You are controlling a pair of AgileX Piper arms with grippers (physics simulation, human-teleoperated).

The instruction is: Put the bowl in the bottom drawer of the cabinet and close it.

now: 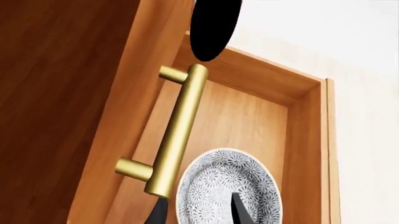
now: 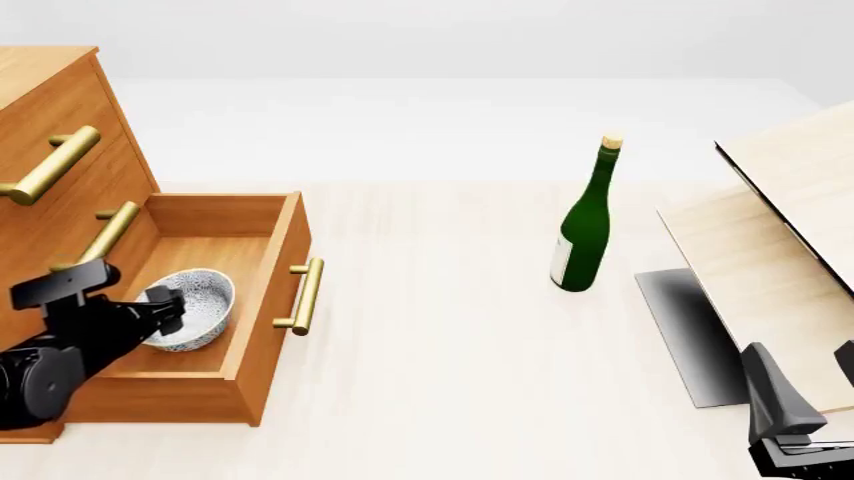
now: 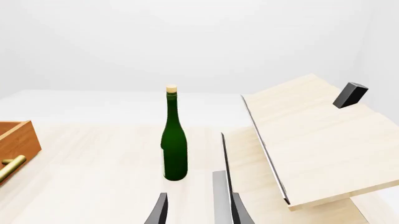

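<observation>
A plain white worktop point(image 2: 441, 340) meets a plain white backdrop. The left pincer point(image 2: 167, 310) is open over the rim of the speckled white bowl point(image 2: 200, 300) inside the orange-brown cabinet's point(image 2: 54, 120) open bottom drawer point(image 2: 274, 300). The right pincer point(image 3: 196, 207) stands apart, empty.

Left gripper point(image 2: 171, 312) partly hides bowl point(image 2: 195, 305); its finger gap is open. Right gripper point(image 2: 810, 385) cut by frame edge. Cabinet point(image 2: 54, 150) runs off front view's left.

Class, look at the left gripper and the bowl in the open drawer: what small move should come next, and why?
Probably lift the open left gripper clear. The bowl already sits in the open bottom drawer, with the fingers over its rim, so they likely need to move clear before the drawer can be pushed shut.
</observation>
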